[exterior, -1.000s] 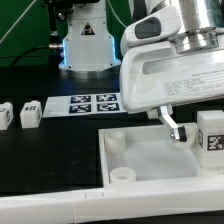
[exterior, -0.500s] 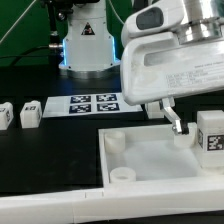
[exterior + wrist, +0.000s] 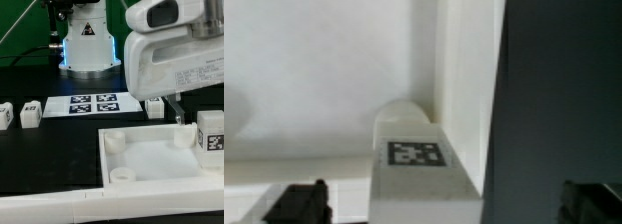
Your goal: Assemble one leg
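Observation:
A white leg [image 3: 210,132] with a square tag stands upright on the large white panel [image 3: 150,160] at the exterior view's right. The wrist view shows it [image 3: 411,150] at the panel's edge next to the dark table. My gripper [image 3: 181,116] hangs above the panel just to the left of that leg, and only one thin finger shows below its white body. In the wrist view my gripper [image 3: 443,206] is open and holds nothing. Its two dark fingertips [image 3: 299,203] stand wide apart on either side of the leg, not touching it.
Two more legs [image 3: 30,112] lie on the black table at the exterior view's left, and another leg [image 3: 155,107] sits behind the panel. The marker board [image 3: 95,103] lies at the middle back. Round sockets [image 3: 122,175] mark the panel's left corners.
My gripper has risen and shifted toward the exterior view's right. Its finger is higher above the panel, and the leg behind the panel has come into sight.

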`<state>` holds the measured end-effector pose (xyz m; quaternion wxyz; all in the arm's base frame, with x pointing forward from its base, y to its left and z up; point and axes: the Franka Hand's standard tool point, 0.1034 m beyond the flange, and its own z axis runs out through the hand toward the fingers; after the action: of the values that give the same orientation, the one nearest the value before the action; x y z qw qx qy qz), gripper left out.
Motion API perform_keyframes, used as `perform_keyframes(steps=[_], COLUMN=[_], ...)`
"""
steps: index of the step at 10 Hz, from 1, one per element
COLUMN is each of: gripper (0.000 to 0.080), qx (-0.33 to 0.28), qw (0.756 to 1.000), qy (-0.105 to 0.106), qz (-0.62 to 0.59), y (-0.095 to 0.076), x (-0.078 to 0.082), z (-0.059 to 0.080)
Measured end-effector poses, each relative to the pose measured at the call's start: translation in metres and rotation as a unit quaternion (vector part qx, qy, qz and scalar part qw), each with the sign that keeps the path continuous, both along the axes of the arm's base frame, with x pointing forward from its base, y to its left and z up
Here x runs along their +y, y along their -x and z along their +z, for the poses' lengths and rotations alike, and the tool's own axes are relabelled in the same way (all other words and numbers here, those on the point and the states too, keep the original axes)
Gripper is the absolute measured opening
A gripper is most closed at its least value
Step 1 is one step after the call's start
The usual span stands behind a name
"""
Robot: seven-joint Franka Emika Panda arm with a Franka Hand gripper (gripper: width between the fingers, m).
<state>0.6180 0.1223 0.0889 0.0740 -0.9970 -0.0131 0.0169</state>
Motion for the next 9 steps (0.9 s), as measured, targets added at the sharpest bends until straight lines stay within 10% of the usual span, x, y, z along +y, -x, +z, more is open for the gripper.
perform_keyframes(steps=[8, 9], gripper=[0.0649, 0.0526], qx=[0.018, 0.02], qw=[1.0, 0.999], qy=[0.003, 0.004], qz=[-0.011, -0.026], y=[-0.008, -0.008], x=[0.0, 0.0], z=[-0.007, -0.007])
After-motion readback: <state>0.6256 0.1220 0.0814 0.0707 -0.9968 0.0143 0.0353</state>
